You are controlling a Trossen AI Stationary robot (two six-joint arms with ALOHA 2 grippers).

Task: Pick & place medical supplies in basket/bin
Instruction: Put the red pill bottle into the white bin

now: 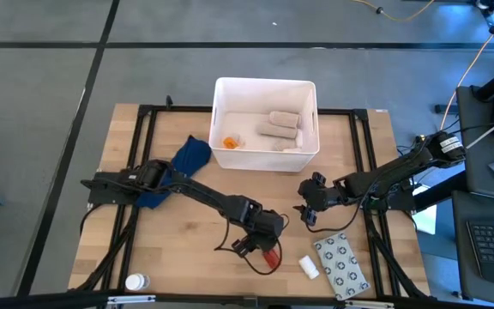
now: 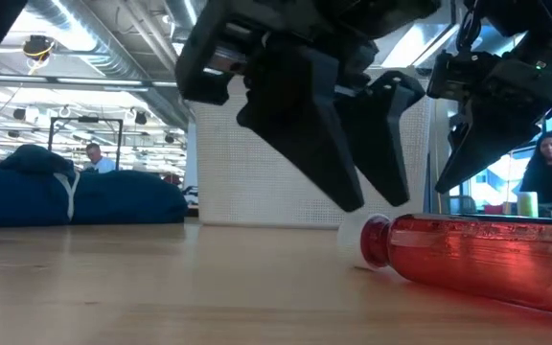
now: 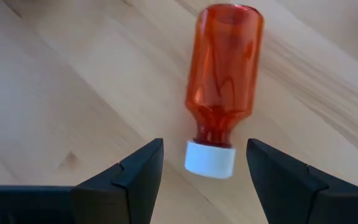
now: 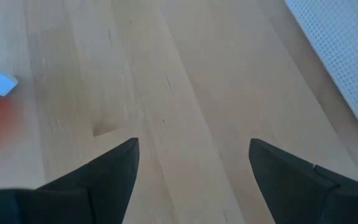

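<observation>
Red bottle (image 3: 224, 93) lies flat on the table (image 1: 178, 249), its white cap between our spread left gripper (image 3: 204, 171) fingers — untouched. Right gripper (image 1: 309, 212) hovers open nearby; bare wood reaches the white bin (image 1: 264, 159) — near the far edge.

Glossy red plastic bottle (image 3: 223, 81), matt wooden table (image 3: 61, 87)

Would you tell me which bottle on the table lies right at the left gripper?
The red bottle, lying on its side between the open left gripper fingers; the white-capped bottle sits far off near the table's corner.
</observation>
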